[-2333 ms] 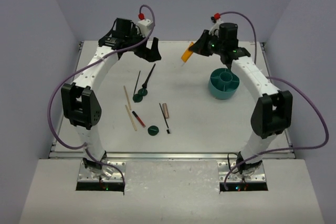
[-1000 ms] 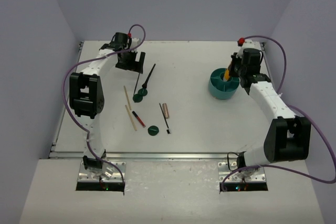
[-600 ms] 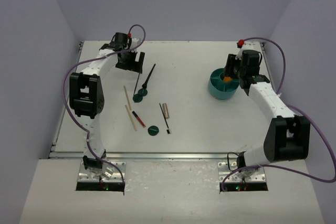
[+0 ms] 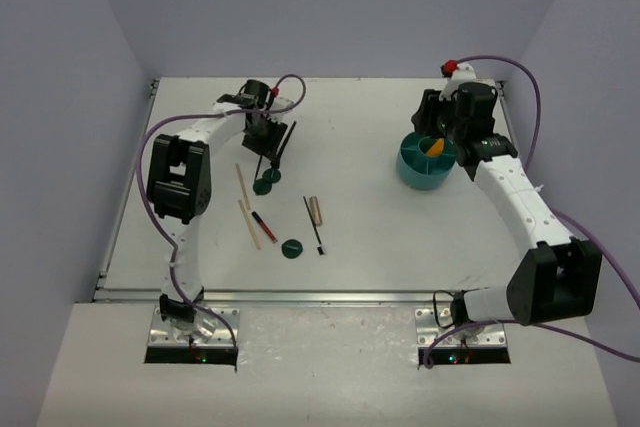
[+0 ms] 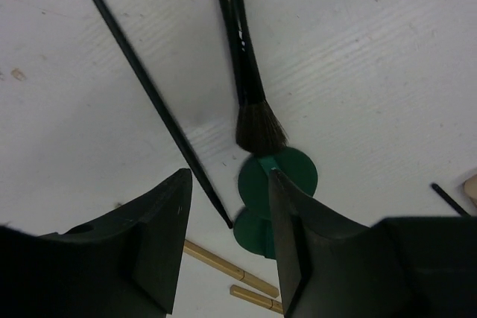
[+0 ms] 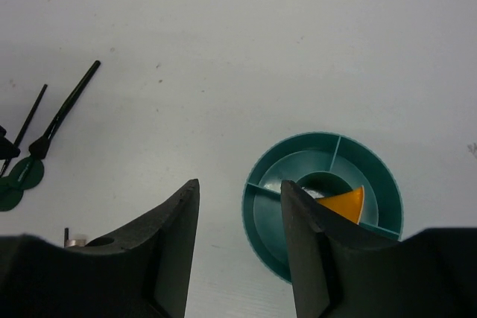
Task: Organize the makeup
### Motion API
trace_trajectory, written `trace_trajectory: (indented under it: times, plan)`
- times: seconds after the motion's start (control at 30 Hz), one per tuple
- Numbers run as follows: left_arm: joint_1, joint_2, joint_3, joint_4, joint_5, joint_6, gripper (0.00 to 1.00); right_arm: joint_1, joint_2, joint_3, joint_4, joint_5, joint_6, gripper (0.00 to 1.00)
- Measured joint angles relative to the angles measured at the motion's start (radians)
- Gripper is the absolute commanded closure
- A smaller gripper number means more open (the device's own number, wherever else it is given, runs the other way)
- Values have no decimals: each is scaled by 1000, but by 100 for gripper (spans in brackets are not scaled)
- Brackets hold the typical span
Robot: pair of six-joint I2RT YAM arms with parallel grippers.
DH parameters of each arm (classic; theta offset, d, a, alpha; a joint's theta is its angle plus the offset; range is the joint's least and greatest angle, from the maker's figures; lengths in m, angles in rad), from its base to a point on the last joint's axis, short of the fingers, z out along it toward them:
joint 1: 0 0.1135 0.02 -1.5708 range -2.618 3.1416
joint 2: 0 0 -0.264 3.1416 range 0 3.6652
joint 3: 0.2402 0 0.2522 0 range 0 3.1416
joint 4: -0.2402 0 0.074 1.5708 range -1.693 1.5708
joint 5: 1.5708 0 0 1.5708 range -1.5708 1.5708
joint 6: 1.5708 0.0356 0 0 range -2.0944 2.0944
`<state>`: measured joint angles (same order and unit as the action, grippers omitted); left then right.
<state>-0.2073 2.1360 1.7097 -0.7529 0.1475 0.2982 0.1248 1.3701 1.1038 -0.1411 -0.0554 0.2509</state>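
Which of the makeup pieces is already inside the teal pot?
The orange wedge, alone in the teal pot; the others lie on the table.

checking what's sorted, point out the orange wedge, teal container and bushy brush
orange wedge (image 6: 343,205): right wrist view, its centre
teal container (image 6: 365,169): right wrist view, bare outer compartment
bushy brush (image 5: 241,57): left wrist view, mid handle

An orange wedge (image 4: 436,145) lies inside the teal round container (image 4: 412,173) on the table (image 4: 390,247), with the right claw (image 4: 432,125) over its far rim. The left claw (image 4: 268,137) hangs over two black brushes (image 4: 287,139). Wooden sticks (image 4: 241,185), a pencil (image 4: 265,227), a beige tube (image 4: 315,210) and green discs (image 4: 292,247) lie nearer the front.
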Motion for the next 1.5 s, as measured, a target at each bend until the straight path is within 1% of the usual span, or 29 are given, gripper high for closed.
trace_trajectory:
  times: [0.13, 0.2, 0.3, 0.57, 0.73, 0.83, 0.87, 1.07, 1.1, 1.13, 1.5]
  plan:
    - [-33, -56, -119, 1, 28, 109, 55, 40, -2, -1, -21, -3, -6, 52]
    - [-52, -67, -144, -12, 24, 143, 53, 53, -2, -3, -28, -7, -7, 52]
    - [-76, -67, -147, -15, 7, 165, 50, 61, -2, -4, -33, -9, -7, 52]
    - [-86, -44, -125, -17, -3, 143, 52, 63, -2, -8, -49, -10, -13, 52]
    - [-85, -19, -113, -11, -5, 121, 59, 63, -2, -19, -52, -10, -19, 52]
    - [-85, -11, -113, -7, 0, 110, 60, 63, -2, -27, -55, -9, -21, 52]
    - [-85, -6, -113, -6, 3, 107, 63, 63, -2, -29, -55, -9, -22, 52]
    - [-84, 4, -113, 2, -3, 90, 87, 63, -2, -30, -56, -9, -23, 52]
    - [-83, 4, -113, 2, -2, 87, 95, 63, -2, -30, -55, -9, -23, 51]
    - [-82, 4, -113, 2, -2, 87, 100, 63, -2, -30, -55, -9, -24, 51]
    - [-79, 4, -99, -23, 28, 89, 100, 63, -15, -30, -58, -11, -38, 52]
